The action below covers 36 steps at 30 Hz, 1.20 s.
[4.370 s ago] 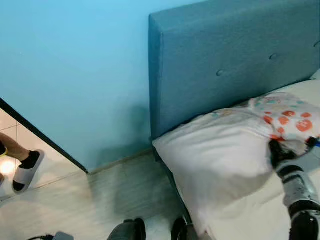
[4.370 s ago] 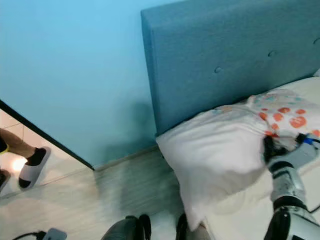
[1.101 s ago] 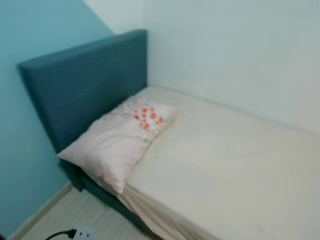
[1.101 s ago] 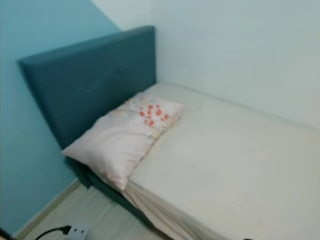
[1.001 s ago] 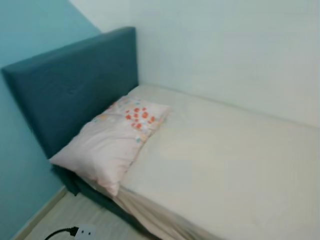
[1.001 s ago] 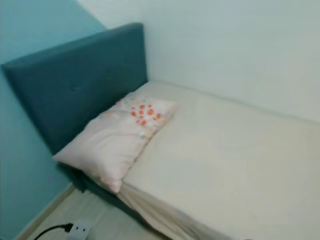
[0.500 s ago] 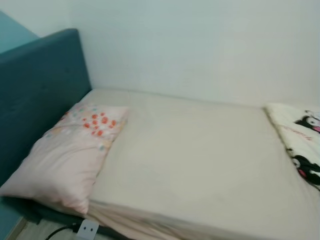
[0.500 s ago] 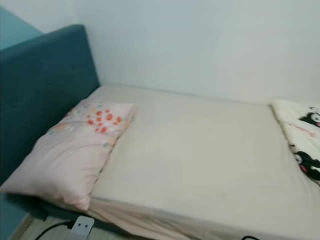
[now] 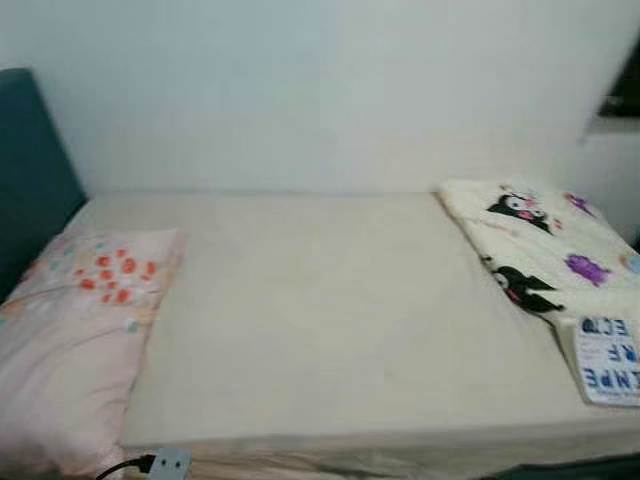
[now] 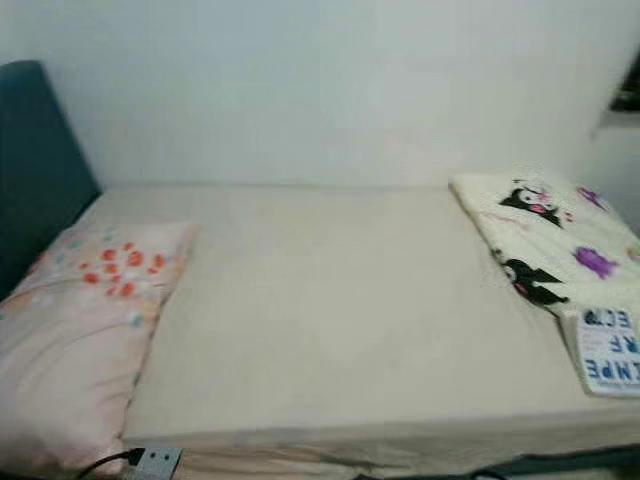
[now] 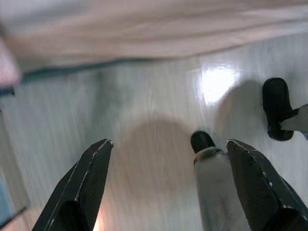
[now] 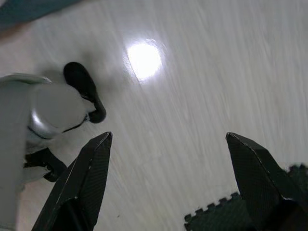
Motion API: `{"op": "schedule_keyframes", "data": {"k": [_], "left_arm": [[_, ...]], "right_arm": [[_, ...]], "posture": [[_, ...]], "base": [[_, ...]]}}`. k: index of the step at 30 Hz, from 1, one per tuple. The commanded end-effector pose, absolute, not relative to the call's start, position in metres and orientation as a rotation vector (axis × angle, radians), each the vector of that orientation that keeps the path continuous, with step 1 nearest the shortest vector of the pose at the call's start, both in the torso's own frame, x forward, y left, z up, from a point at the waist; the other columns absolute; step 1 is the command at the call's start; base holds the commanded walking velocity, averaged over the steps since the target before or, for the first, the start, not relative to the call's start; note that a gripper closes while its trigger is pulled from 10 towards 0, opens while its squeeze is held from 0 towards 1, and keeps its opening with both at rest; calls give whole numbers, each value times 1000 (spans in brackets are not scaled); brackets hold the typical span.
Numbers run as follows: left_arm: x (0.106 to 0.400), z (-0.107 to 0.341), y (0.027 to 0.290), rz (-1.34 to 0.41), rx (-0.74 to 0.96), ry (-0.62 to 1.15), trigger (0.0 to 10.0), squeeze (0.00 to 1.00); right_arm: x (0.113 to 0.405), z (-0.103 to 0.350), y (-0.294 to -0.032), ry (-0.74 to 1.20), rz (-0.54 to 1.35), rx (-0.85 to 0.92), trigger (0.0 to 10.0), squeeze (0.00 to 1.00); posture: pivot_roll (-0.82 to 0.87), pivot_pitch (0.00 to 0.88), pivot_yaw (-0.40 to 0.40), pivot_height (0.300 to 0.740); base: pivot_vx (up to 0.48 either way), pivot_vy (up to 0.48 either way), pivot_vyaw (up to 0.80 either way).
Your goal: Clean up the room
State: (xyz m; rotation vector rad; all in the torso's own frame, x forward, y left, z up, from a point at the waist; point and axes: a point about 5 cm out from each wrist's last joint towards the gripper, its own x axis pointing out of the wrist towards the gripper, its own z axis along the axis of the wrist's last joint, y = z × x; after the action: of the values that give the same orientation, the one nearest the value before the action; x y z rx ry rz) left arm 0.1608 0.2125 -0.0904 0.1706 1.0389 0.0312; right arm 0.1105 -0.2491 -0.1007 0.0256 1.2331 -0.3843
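Two hands hang down idle over the pale wood floor point(image 12: 192, 120), and both are spread wide with nothing between the fingers: left hand point(image 11: 168, 187), right hand point(image 12: 168, 183). Up top, the bed point(image 9: 330, 320) has a cream sheet, pretty bare in the middle. A pink pillow point(image 9: 70, 340) with orange dots lies at the head end by the blue headboard point(image 9: 30, 180). A folded cartoon-print blanket point(image 9: 540, 250) sits at the far end. A power strip point(image 9: 165, 463) lies just below the mattress edge.
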Motion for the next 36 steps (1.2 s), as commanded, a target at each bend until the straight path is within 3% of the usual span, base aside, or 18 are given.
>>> {"op": "schedule_keyframes", "data": {"k": [1, 15, 36], "left_arm": [[160, -91, 214, 40, 166, 1049, 10000, 0], [158, -92, 213, 34, 158, 1062, 10000, 0], [155, -93, 214, 36, 158, 1069, 10000, 0]], "right_arm": [[109, -101, -248, 1227, -381, 12, 10000, 0], [109, -89, -286, 1162, -446, 15, 10000, 0], [119, -87, -280, 1093, -483, 86, 10000, 0]], "posture": [[-14, 0, -29, 731], [-14, 0, -31, 731], [-17, 0, -25, 731]], "base": [[0, -416, -425], [0, -475, -30], [0, -480, 0]]}}
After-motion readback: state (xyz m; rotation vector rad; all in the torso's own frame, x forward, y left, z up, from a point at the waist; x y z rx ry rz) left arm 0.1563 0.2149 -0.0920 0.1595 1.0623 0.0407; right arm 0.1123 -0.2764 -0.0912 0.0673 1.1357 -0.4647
